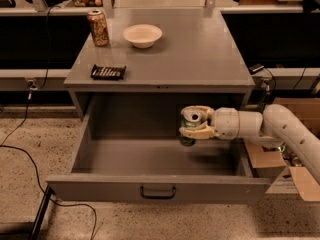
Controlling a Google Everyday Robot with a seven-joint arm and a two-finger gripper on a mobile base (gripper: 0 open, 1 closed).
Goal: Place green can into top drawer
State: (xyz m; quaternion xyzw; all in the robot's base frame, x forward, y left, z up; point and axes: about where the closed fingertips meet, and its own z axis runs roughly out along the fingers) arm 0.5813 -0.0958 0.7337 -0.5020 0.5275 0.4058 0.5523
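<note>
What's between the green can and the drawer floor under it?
Nothing. In the camera view the end effector, shut on the green can, hangs over the open top drawer, and the grey floor beneath it is bare.

Looking like a robotics lab or workshop, not a home. Showing it through a bare grey metal cabinet (200, 59) standing as a test bench on a speckled floor (125, 224), loose black cables (18, 120) trailing across that floor, and open cardboard boxes (265, 159) lying at the right. Confirming it with a white robot arm (295, 129) reaching in from the right, its gripper (194, 124) hovering over the open top drawer (100, 189), clasping the green can (187, 140).
</note>
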